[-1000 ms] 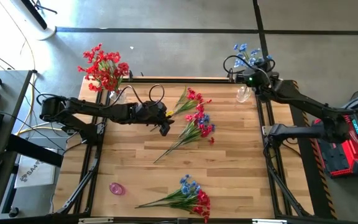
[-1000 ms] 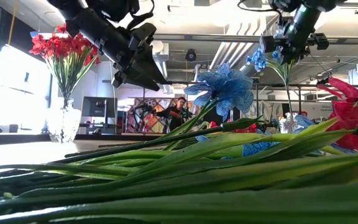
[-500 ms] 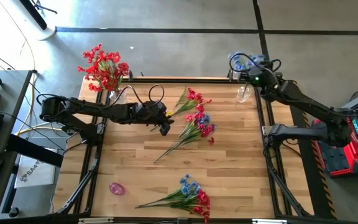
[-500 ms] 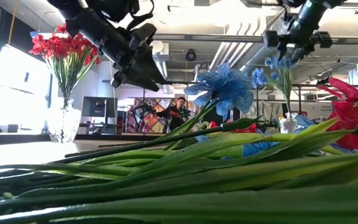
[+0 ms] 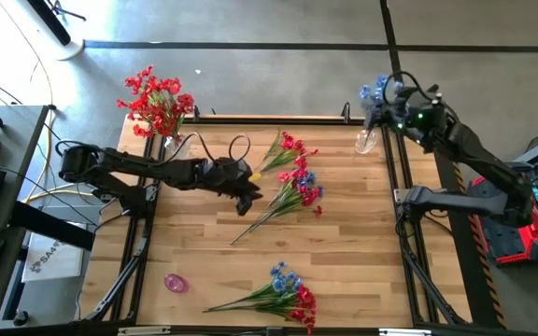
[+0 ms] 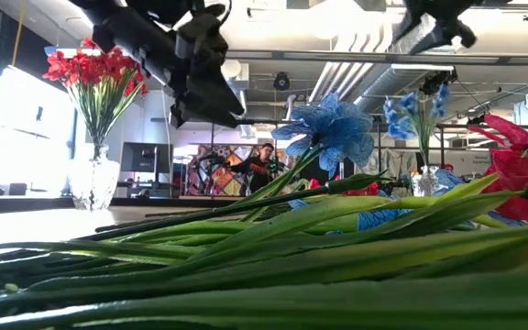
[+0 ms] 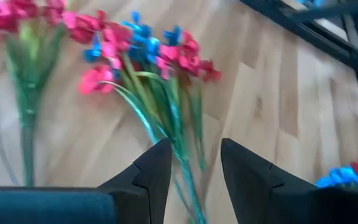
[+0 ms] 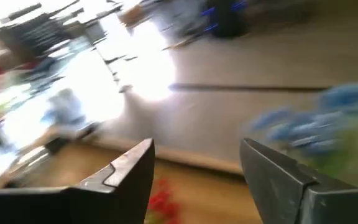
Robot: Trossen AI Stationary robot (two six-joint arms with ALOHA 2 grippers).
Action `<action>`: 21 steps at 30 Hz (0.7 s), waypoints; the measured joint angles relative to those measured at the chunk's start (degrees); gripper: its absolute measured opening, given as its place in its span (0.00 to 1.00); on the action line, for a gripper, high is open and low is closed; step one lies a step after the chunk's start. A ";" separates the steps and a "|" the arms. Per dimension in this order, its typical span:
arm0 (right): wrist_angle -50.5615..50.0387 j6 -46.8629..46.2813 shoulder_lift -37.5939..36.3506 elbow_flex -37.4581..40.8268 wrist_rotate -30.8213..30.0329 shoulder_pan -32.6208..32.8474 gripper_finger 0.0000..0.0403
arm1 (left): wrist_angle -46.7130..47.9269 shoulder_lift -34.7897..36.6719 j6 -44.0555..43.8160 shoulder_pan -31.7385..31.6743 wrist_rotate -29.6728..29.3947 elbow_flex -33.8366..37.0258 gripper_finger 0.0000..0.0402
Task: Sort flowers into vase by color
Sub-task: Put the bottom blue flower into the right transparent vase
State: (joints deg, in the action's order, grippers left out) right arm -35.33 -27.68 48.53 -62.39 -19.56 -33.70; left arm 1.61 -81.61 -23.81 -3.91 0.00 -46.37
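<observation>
Red flowers stand in a glass vase at the far left corner. Light blue flowers stand in a second vase at the far right. My right gripper hovers open just right of those blue blooms, nothing between its fingers. A mixed red and blue bunch lies at mid-table. My left gripper hangs open above the bunch's stems, fingers either side, clear of them. Another mixed bunch lies near the front edge.
A loose red spray lies just beyond the middle bunch. A small pink object sits near the front left. Bare wood lies left of the middle bunch and along the right side. Black frame rails border the table.
My right gripper has opened and let go of a blue spray, which has dropped lower into the far right vase. The gripper has then risen. My left gripper has edged a little toward the middle bunch.
</observation>
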 joint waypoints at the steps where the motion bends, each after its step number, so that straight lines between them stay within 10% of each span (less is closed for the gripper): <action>1: -0.11 -0.77 0.03 0.00 3.01 0.94 0.55 | -0.23 -0.35 0.04 0.68 -0.05 0.00 0.31; 7: -3.91 -5.48 2.33 0.00 9.99 11.45 0.51 | -1.87 -3.35 -4.58 4.86 -0.69 0.02 0.31; 21: -8.96 -14.65 13.24 0.00 0.10 37.98 0.49 | -3.34 -5.76 -8.82 26.43 2.98 0.02 0.28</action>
State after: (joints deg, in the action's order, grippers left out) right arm -44.30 -42.34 61.77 -62.39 -19.46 4.28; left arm -1.73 -87.37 -32.63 22.52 2.98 -46.35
